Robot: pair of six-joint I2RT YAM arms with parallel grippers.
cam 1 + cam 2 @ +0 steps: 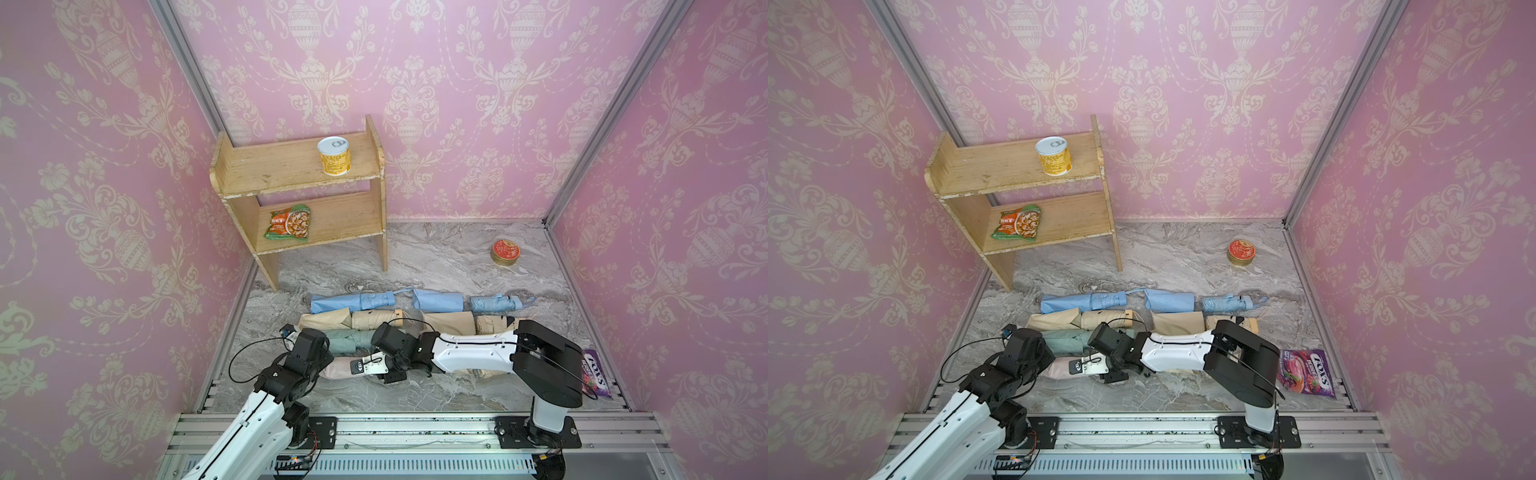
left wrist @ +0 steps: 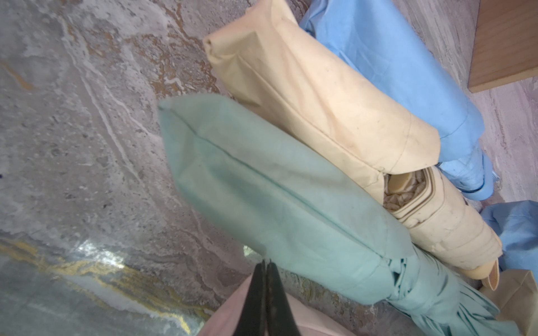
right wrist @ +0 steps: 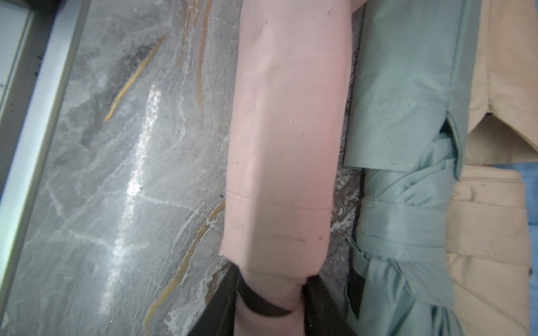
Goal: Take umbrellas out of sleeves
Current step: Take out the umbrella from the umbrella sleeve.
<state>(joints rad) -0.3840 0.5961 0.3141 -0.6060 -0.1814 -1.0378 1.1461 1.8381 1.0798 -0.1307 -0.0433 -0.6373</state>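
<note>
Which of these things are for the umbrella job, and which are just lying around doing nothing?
For the job: blue umbrella, blue sleeve, beige umbrella, beige sleeve, mint sleeve, pink sleeve.

Just lying about: wooden shelf, yellow can, snack packet, red tin, purple sweet bag.

A wooden shelf (image 1: 270,166) stands far left, a yellow can (image 1: 334,156) on top, a snack packet (image 1: 288,223) on its lower board. Far right sits a red tin (image 1: 505,252); near right, a purple sweets bag (image 1: 1306,372).
</note>
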